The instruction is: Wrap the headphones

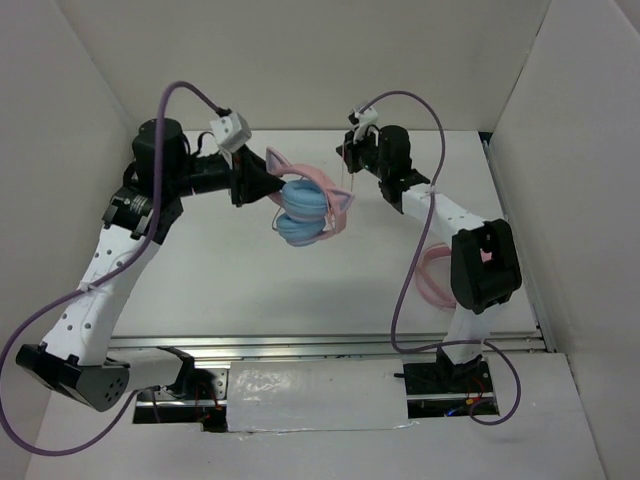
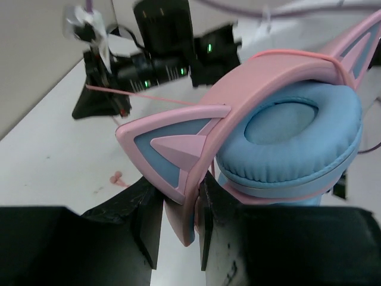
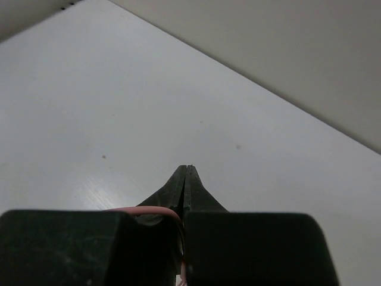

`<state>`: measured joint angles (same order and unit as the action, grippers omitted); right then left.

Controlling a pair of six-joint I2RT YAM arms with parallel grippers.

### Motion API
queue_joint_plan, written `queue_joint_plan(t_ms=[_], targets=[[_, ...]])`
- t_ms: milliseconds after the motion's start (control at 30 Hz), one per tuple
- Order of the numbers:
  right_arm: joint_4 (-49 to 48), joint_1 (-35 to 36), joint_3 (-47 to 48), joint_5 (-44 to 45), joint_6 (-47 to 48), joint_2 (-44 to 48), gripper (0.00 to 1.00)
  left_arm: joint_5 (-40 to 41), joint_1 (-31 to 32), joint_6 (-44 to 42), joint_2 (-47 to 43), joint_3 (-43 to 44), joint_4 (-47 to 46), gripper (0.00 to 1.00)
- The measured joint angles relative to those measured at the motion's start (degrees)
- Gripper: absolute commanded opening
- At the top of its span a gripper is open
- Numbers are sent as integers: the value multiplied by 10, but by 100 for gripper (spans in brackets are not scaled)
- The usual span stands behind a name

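Headphones [image 1: 303, 210] aloft over table [image 1: 230, 280]. Left gripper [image 2: 178, 217] jaws clamp pink headband [image 2: 262, 80]. Right gripper [image 3: 186, 179] jaws pressed together, pinching thin cable [image 2: 149, 95]. For clean wrap, judged: hold cable taut, circle it round headband, headphones steady.

Both arms have white links between black joint housings. The left arm [image 1: 95, 285] shows a row of small dark dots, probably screws, and a grey base [image 1: 85, 382] at seven o'clock. Purple cables [image 1: 185, 86] loop along each; the right arm [image 1: 440, 212] carries tiny green lights [image 2: 209, 46].
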<state>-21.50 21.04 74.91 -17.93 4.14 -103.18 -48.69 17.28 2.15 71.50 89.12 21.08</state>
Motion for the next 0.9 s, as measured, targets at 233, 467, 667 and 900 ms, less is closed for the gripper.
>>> queue_joint_plan(t_ms=[233, 467, 667, 900], targets=[[172, -31, 62, 20, 110, 52, 0, 100, 105, -113, -13, -86, 23, 0], [305, -26, 73, 4, 222, 132, 0, 245, 172, -137, 76, -80, 71, 0], [414, 25, 112, 53, 274, 183, 0, 398, 185, -120, 231, -16, 120, 0], [528, 123, 202, 214, 265, 159, 0, 498, 187, -74, 310, 46, 147, 0]])
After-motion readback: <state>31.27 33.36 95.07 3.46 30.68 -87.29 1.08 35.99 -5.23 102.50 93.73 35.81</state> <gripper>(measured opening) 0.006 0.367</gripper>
